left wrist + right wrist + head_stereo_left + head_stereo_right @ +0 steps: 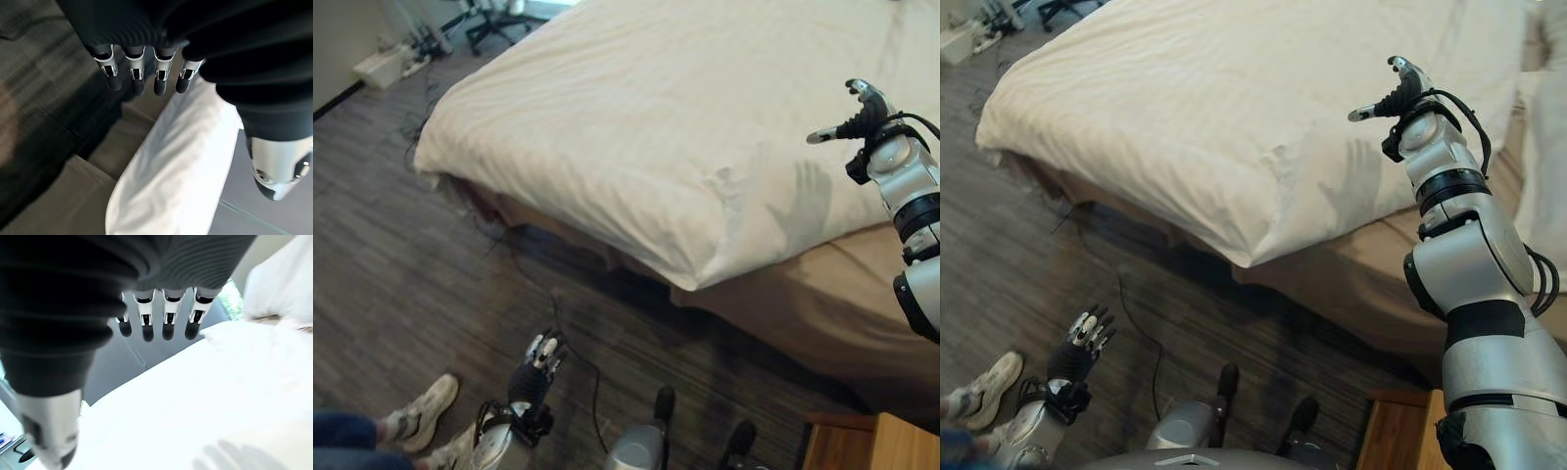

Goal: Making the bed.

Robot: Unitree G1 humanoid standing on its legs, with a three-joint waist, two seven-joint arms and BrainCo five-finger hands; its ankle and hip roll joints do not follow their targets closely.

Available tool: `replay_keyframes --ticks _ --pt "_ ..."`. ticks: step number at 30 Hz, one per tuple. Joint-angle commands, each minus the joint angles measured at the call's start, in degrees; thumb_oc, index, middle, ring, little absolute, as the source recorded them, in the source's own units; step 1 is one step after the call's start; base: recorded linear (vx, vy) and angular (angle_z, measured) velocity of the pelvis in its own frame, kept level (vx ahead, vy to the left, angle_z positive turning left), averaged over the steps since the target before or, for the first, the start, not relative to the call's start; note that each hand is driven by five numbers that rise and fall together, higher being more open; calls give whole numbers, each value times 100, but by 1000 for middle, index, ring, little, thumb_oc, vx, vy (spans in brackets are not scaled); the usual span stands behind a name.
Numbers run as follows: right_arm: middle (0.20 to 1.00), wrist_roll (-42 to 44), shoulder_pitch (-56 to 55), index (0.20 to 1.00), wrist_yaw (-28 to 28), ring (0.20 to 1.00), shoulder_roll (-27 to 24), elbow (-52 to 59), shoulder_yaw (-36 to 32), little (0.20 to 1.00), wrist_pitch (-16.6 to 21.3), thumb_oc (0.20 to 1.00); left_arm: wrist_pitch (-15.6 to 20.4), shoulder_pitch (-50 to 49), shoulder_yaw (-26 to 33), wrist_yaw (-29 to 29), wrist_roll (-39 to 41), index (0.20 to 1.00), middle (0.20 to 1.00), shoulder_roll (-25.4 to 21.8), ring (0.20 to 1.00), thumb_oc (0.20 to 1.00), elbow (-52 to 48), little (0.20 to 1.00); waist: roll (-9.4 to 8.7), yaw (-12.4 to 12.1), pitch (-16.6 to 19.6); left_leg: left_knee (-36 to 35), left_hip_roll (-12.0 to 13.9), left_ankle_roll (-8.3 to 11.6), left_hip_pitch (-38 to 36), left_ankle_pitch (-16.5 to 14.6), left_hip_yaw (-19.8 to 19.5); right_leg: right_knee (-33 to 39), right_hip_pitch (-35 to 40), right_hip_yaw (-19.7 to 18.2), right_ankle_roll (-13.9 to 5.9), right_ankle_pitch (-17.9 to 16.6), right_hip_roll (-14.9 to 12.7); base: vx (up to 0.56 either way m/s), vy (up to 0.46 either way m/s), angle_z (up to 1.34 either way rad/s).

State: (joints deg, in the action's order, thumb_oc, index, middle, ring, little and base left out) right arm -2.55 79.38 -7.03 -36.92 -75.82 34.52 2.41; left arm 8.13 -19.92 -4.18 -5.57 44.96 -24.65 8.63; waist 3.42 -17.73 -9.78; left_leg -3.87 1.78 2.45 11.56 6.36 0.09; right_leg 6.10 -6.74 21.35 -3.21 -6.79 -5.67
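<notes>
1. I see the cream duvet [636, 117] spread over the bed, running from 12 o'clock of the head view down toward the centre; its near corner [695, 274] hangs folded over the edge of the mattress.
2. Under that corner the tan fitted sheet [822, 294] on the mattress side lies bare, toward 4 o'clock.
3. At the far right of the right eye view a white pillow [1547, 186] lies at the head of the bed, beside the duvet's edge.
4. My right hand [858, 116] is raised over the duvet at about 2 o'clock, clear of the cloth. Its fingers [168, 313] hang straight and relaxed with the thumb apart, holding nothing.
5. The hand's shadow falls on the duvet just below it.
6. My left hand [540, 360] is low at about 7 o'clock, over the dark wood-plank floor [401, 284] and well apart from the bed. Its fingers [134, 73] are straight in a row, holding nothing.
7. A person's pale sneakers [421, 411] stand on the floor at about 8 o'clock, near my left hand.
8. A wooden bedside table corner [871, 441] shows at 5 o'clock, just beside the bed.
9. At 11 o'clock, an office chair base [494, 24] and a white power strip box [382, 67] sit on the floor beyond the foot of the bed.
</notes>
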Motion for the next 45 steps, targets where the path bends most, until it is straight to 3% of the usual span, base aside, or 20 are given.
replay_keyframes --ticks 1,4,8,11,15,25,26,28,32,35,36,37,41,42,44,45 --pt "1000 -321 731 1000 -274 1000 -290 145 573 1000 19 1000 126 593 -338 -225 298 1000 1000 -286 1000 1000 -522 1000 -150 28 -332 -113 -65 262 139 307 -387 -112 218 -132 -359 305 -63 -45 -3 23" --pt "1000 -631 1226 1000 -350 1000 -377 125 992 1000 -27 1000 170 650 -528 -223 323 1000 1000 -334 1000 1000 -627 1000 32 -116 -504 -113 -98 308 469 419 -547 -254 -151 -34 -328 348 -106 -92 9 21" --pt "1000 -1199 2291 1000 -464 1000 -971 229 2169 1000 10 1000 421 739 -563 -164 273 1000 1000 -399 1000 1000 -822 1000 251 -288 -742 -113 -89 412 1221 622 -602 -673 -1083 -17 -298 384 -131 -145 12 17" --pt "1000 -1437 2521 1000 -603 1000 -1316 272 2621 1000 -71 1000 503 665 -556 4 404 1000 1000 -187 1000 1000 -967 1000 281 -345 -863 -113 -54 480 1710 581 -527 -1041 -1853 -233 -314 524 -102 -68 22 2" --pt "1000 -1561 2250 1000 -574 1000 -1587 213 2640 1000 -96 1000 544 863 -667 123 311 1000 1000 7 1000 1000 -1072 1000 363 -276 -999 -113 -3 493 2091 655 -486 -1330 -2434 -305 -304 604 -141 -24 -3 -22" --pt "1000 -2226 1694 1000 -422 1000 -1794 51 2781 1000 -195 1000 602 1067 -774 214 171 1000 1000 210 1000 1000 -1068 1000 405 -70 -1258 -113 3 468 1977 645 -343 -1411 -2466 -450 -286 650 -184 4 18 -8" --pt "200 -2273 1657 200 -386 200 -1815 80 2792 200 -181 200 617 1115 -779 222 165 1000 1000 199 1000 1000 -1061 1000 408 -45 -1283 -113 4 466 1929 638 -341 -1423 -2438 -448 -282 659 -190 4 3 -5" --pt "200 -2288 1597 200 -282 200 -1879 167 2830 200 -134 200 639 1223 -811 212 170 1000 1000 196 1000 1000 -1068 1000 437 4 -1339 -113 -1 431 1918 771 -321 -1383 -2415 -417 -225 500 -193 -85 24 -2" --pt "200 -2131 1080 200 -352 200 -1926 392 2467 200 -89 200 662 1327 -825 229 170 1000 1000 253 1000 1000 -1037 1000 440 126 -1378 -113 -38 428 1715 734 -310 -1320 -2179 -421 -234 488 -214 -20 7 0" --pt "200 -2404 503 200 -410 200 -2095 1229 2441 200 -21 200 655 1308 -746 228 116 1000 1000 287 1000 1000 -1008 1000 375 285 -1410 -113 -54 425 1519 680 -290 -1260 -1949 -450 -237 486 -203 0 0 0" --pt "200 -2476 338 200 -448 200 -2206 1592 2381 200 -8 200 651 1289 -689 240 99 1000 1000 303 1000 1000 -1012 1000 356 346 -1411 -113 -60 420 1462 660 -291 -1248 -1885 -461 -235 485 -205 0 0 0" --pt "200 -2419 -518 200 -525 200 -2535 2838 1701 200 -22 200 644 1263 -532 303 91 1000 1000 424 1000 1000 -990 1000 299 548 -1437 -113 -73 397 1323 598 -270 -1222 -1734 -492 -241 478 -206 21 15 -4" --pt "200 -2407 -1855 200 -564 200 -2800 4137 617 200 -2 200 631 1219 -411 375 45 1000 1000 479 1000 1000 -966 1000 221 698 -1451 -113 -87 375 1199 537 -264 -1200 -1584 -494 -249 487 -215 17 10 -2" --pt "200 -2378 -3901 200 -595 200 -2766 5310 -954 200 145 200 607 1161 -302 380 -32 1000 1000 585 1000 1000 -901 1000 149 920 -1430 -113 -94 351 1072 470 -250 -1146 -1421 -484 -271 489 -229 44 9 -5" --pt "200 -2403 -5420 200 -604 200 -2363 5342 -1909 200 272 200 592 1144 -304 320 -39 1000 1000 572 1000 1000 -755 1000 132 1032 -1345 -113 -111 315 923 412 -233 -1075 -1260 -481 -281 499 -256 55 7 -17" --pt "200 -2409 -5468 200 -601 200 -2360 5360 -1952 200 272 200 593 1143 -319 318 -37 1000 1000 558 1000 1000 -754 1000 128 1014 -1341 -113 -112 315 919 411 -233 -1071 -1254 -481 -281 499 -256 30 22 -16"
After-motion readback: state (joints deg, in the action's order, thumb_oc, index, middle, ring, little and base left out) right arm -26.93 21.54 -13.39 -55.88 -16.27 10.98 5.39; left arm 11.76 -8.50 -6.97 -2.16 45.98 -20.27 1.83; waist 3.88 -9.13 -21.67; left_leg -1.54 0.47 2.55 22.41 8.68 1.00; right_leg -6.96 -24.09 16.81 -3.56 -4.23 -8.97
